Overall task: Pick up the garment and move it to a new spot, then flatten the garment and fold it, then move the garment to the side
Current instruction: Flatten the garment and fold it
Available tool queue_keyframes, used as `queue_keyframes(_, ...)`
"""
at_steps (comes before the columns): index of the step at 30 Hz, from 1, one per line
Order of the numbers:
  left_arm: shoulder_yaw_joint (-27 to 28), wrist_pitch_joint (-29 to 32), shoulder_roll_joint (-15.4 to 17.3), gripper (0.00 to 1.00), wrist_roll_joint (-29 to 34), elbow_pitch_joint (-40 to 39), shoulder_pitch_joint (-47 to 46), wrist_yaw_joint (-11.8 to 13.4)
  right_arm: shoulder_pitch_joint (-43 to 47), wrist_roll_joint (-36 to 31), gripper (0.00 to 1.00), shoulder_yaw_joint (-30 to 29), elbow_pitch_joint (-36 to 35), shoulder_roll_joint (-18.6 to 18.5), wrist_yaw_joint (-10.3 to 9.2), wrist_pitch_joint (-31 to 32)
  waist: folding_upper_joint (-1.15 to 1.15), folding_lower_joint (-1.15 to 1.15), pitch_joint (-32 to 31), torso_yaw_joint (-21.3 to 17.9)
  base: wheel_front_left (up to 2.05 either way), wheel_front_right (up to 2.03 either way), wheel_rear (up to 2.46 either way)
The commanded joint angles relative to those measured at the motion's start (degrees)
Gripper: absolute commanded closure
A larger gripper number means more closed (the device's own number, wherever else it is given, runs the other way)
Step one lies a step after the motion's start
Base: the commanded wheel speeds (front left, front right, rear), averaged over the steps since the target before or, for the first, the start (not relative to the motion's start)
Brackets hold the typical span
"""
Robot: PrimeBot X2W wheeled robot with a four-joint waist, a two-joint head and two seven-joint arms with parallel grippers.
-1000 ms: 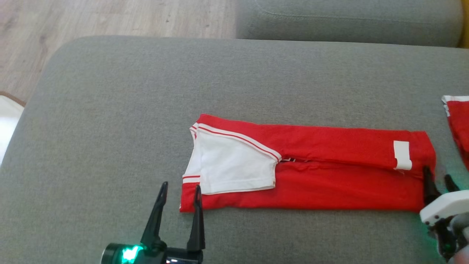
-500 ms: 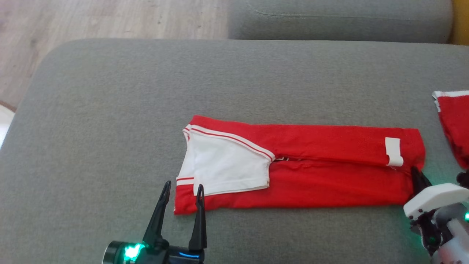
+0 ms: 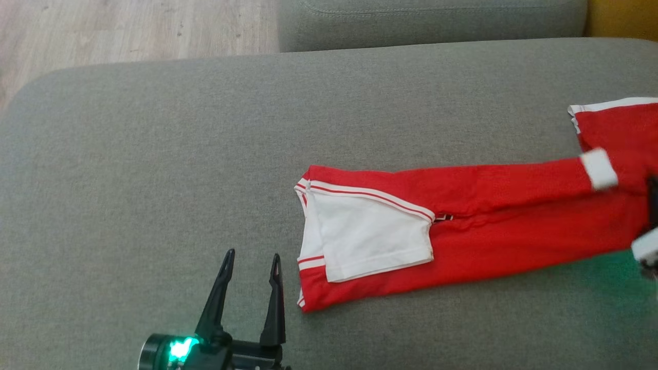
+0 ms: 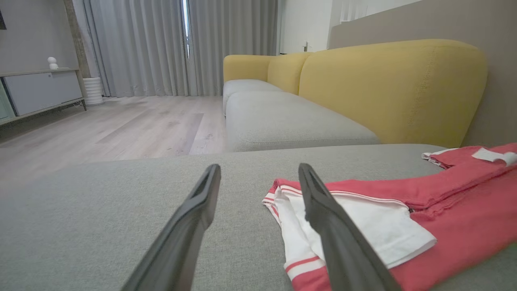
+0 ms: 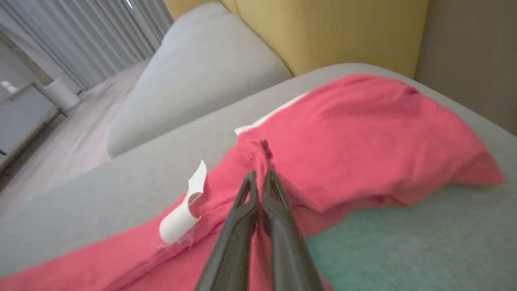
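Observation:
The garment (image 3: 514,231) is a red shirt folded into a long strip with a white sleeve (image 3: 370,236) on top, lying on the grey sofa seat (image 3: 154,154). My right gripper (image 3: 653,182) is shut on the garment's right end (image 5: 264,151), next to a white label (image 5: 181,214). That end is drawn up against a second red cloth (image 5: 363,121). My left gripper (image 3: 253,254) stands open on the seat just left of the garment's left end (image 4: 299,266), with nothing between its fingers and a small gap to the fabric.
A second red cloth with a white edge (image 3: 617,123) lies at the far right of the seat. Another grey cushion (image 3: 432,20) and a yellow sofa back (image 4: 387,89) stand behind. Wooden floor (image 3: 128,31) lies beyond the seat's far left edge.
My right gripper shut on the garment's right end and dragged it rightward toward the other red cloth. The left end slid away from my left gripper's finger. The head view also shifted.

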Motion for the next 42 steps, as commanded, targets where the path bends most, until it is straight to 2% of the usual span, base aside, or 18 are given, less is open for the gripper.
queue_keyframes(1,1.90,-0.54,-0.86,0.00,0.67,-1.88,-1.39,-0.14,0.96,0.72,1.00,0.39,-3.40,-1.07,0.20,0.21,0.00,-0.01,-0.10,-0.11,0.00,0.00,0.00)
queue_keyframes(7,2.24,-0.54,-0.98,0.00,0.81,-1.47,-1.18,-0.81,4.94,1.08,1.00,0.31,-21.89,3.38,0.20,4.12,0.00,-0.01,-0.79,0.16,0.00,0.00,0.00)
queue_keyframes(11,2.20,-0.54,-1.04,0.00,0.91,-1.27,-1.18,-1.28,6.70,-1.56,1.00,1.70,-31.17,9.33,0.20,8.55,0.00,-0.01,-1.13,1.32,0.00,0.00,0.00)
queue_keyframes(14,1.91,-0.54,-1.09,0.00,0.94,-1.17,-1.20,-1.55,7.15,-3.22,1.00,3.43,-35.21,14.97,0.20,12.20,0.00,-0.01,-1.24,2.66,0.00,0.00,0.00)
queue_keyframes(18,1.43,-0.55,-1.14,0.00,0.66,-0.78,-1.32,-2.05,7.65,-5.55,1.00,6.43,-36.39,21.92,0.20,15.89,0.00,-0.01,-1.46,5.05,0.00,0.00,0.00)
queue_keyframes(21,1.05,-0.55,-1.17,0.00,0.41,-0.50,-1.41,-2.22,7.74,-6.30,1.00,8.37,-35.06,24.98,0.20,16.87,0.00,-0.01,-1.63,6.87,0.00,0.00,0.00)
queue_keyframes(26,0.44,-0.55,-1.21,0.00,-0.02,-0.16,-1.38,-2.34,6.83,-5.67,1.00,11.72,-31.06,26.42,0.20,16.16,0.00,-0.01,-2.03,9.23,0.00,0.00,0.00)
queue_keyframes(31,0.45,-0.55,-1.22,0.00,-0.48,-0.22,-1.12,-2.01,5.12,-0.58,1.00,16.44,-27.43,26.49,0.20,12.90,0.00,-0.01,-2.34,9.96,0.00,0.00,0.00)
queue_keyframes(33,0.30,-0.55,-1.22,0.00,-0.70,-0.28,-1.16,-1.73,4.19,0.89,0.00,17.93,-25.97,26.50,0.20,11.53,0.00,-0.01,-2.35,9.87,0.00,0.00,0.00)
queue_keyframes(39,0.49,-0.55,-1.23,0.00,-0.95,-0.32,-1.35,-0.85,1.73,2.49,0.00,18.82,-25.11,26.51,0.20,5.93,0.00,-0.01,-2.55,8.30,0.00,0.00,0.00)
queue_keyframes(42,0.99,-0.55,-1.23,0.00,-1.19,-0.36,-1.14,-0.33,1.36,-0.37,0.00,17.86,-26.54,25.58,0.20,5.27,0.00,-0.01,-3.01,6.95,0.00,0.00,0.00)
